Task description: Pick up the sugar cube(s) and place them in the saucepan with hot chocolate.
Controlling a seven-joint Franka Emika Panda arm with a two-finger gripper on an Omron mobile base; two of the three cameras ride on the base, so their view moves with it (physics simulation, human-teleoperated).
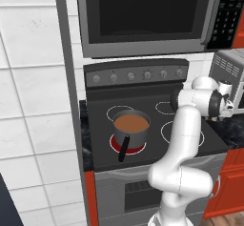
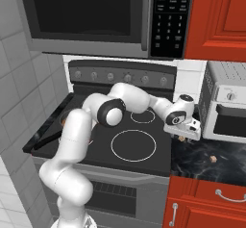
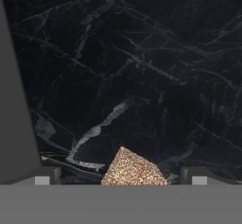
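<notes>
The sugar cube (image 3: 133, 169), a speckled tan block, lay on the black marbled counter (image 3: 142, 67) at the bottom centre of the hand view, with another small tan cube (image 2: 213, 159) visible at the lower right of the right base view. It looked light, rigid and crumbly at the edges, likely best pinched across two flat opposite faces rather than the corners. The gripper (image 3: 120, 176) stood with its jaws spread wide and nothing between them, one fingertip (image 3: 45, 176) at the lower left and the other at the lower right, the cube roughly midway between them but turned corner-on. In the right base view the hand hung at centre right above the counter. The saucepan (image 1: 130, 128) of hot chocolate (image 1: 130, 123) sat well apart on the stove (image 1: 152, 96), at the centre of the left base view.
</notes>
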